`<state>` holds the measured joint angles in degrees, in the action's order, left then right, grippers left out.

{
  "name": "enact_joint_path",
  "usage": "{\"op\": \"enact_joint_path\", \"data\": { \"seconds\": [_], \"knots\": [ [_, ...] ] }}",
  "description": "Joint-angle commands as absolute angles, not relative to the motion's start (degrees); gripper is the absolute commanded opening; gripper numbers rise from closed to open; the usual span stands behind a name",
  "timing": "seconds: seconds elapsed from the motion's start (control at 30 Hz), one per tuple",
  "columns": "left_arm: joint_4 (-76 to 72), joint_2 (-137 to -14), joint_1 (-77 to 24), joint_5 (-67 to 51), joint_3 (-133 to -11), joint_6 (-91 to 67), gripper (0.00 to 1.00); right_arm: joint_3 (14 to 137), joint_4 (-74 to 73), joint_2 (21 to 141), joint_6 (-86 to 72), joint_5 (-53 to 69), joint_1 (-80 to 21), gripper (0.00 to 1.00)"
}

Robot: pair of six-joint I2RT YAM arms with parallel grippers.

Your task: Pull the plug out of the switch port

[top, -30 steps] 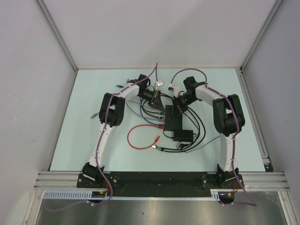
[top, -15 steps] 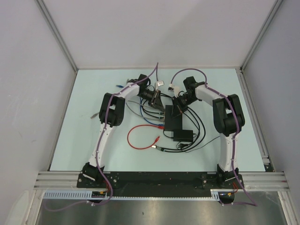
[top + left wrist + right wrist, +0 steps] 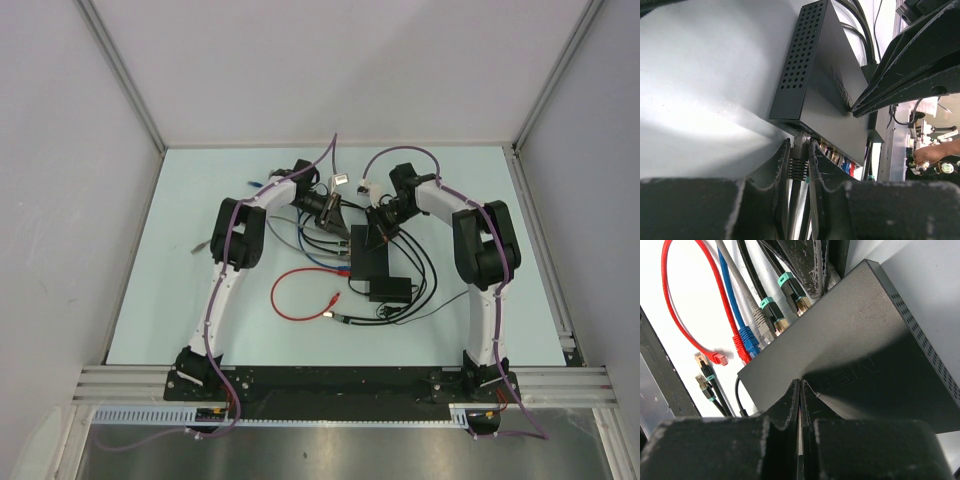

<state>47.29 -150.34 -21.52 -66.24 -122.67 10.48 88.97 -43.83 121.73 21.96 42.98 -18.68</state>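
**Switch and plug during extraction.** The switch, a flat black rectangular box with a perforated side wall, lies near the middle of the pale blue-green counter. Its socket edge is turned toward the left arm's side.

The plug, a dark connector with a ribbed boot, sits at the end of that socket row and is apparently not yet withdrawn. The left end effector is clamped on the plug from both sides. Its fingers lie in line with the cable, so a pull would run straight out of the port.

The right end effector is fully closed and grips nothing. Its joined tips press on the switch's top face, presumably to pin the box against the pull.

The neighbouring sockets hold teal-collared black cables, a grey cable and a blue cable. A red cable ends in a loose connector on the counter, and a smaller black box lies just beside the switch.

**Hidden.** The plug's latch tab and contact end are covered by the fingers and the socket. In the right wrist view the left fingers mask the plug entirely, and in the top view the grip is too small to resolve.
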Motion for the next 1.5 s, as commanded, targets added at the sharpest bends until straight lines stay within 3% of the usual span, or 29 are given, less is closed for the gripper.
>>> {"op": "enact_joint_path", "data": {
  "seconds": [0.0, 0.2, 0.23, 0.3, 0.4, 0.5, 0.57, 0.8, 0.87, 1.47],
  "knots": [
    [50.44, -150.38, -21.18, -61.79, -119.80, 13.35, 0.00, 85.34, -44.47, 129.29, 26.02, 30.94, -20.65, 0.02],
    [48.79, -150.29, -20.48, -59.68, -123.92, 11.61, 0.00, 85.52, -44.47, 129.37, 25.66, 30.94, -20.65, 0.02],
    [46.60, -150.03, -20.39, -58.81, -123.93, 9.25, 0.04, 85.60, -44.47, 129.55, 25.66, 30.94, -20.57, 0.02],
    [44.57, -148.98, -20.57, -57.13, -122.36, 6.86, 0.23, 86.13, -45.00, 129.99, 25.66, 30.94, -20.57, 0.02],
    [42.19, -148.18, -20.65, -58.80, -120.77, 3.96, 0.40, 86.66, -45.44, 130.34, 25.93, 31.03, -20.65, 0.02],
    [40.52, -148.45, -20.65, -58.54, -120.76, 1.76, 0.43, 86.66, -45.53, 130.43, 25.93, 30.94, -20.65, 0.02],
    [39.56, -148.97, -20.65, -58.18, -120.76, 0.53, 0.41, 86.66, -45.44, 130.34, 26.01, 30.85, -20.57, 0.02],
    [39.02, -150.03, -21.62, -56.35, -121.11, 1.40, 0.05, 86.57, -45.26, 130.25, 25.75, 30.15, -20.83, 0.03],
    [40.16, -149.77, -21.97, -53.01, -121.11, 2.55, 0.00, 86.49, -45.00, 130.25, 25.40, 29.62, -20.92, 0.03],
    [45.09, -148.45, -21.27, -46.84, -122.89, 9.75, 0.00, 86.48, -44.82, 130.52, 25.22, 28.65, -21.53, 0.03]
  ]
}}
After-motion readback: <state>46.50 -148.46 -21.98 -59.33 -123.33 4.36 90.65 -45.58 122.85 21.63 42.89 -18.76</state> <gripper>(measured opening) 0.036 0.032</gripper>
